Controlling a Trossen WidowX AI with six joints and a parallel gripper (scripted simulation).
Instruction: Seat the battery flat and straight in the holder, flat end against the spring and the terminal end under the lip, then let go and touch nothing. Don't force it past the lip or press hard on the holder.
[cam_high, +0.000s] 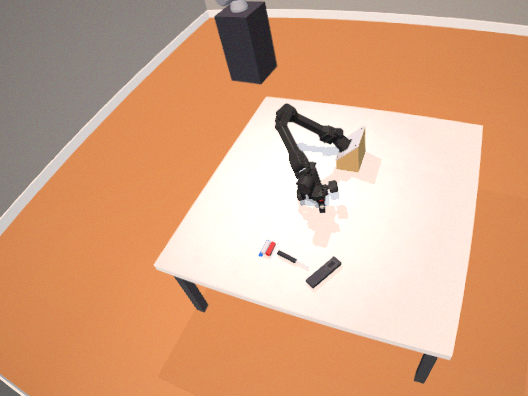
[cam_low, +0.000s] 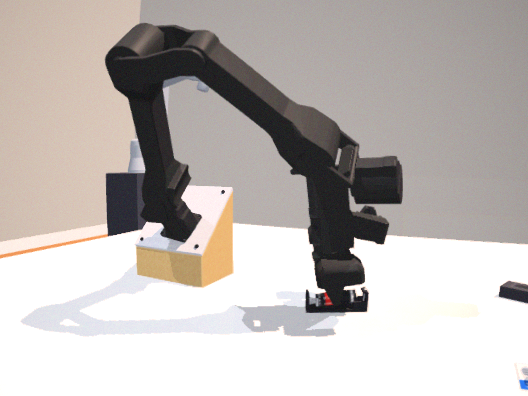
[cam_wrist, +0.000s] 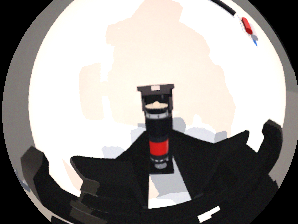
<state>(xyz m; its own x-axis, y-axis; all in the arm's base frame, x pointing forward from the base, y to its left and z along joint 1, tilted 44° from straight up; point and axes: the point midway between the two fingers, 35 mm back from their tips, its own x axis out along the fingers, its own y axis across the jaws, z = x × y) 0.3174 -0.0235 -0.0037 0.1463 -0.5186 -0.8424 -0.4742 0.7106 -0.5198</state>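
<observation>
Near the lower centre of the exterior frame, the pincer (cam_low: 339, 296) is closed on the battery (cam_wrist: 158, 137), a dark cylinder with a red band and a pale end. It lies low inside the black holder (cam_low: 336, 301), which rests on the white table (cam_low: 150, 350), pincer pointing straight down.
</observation>
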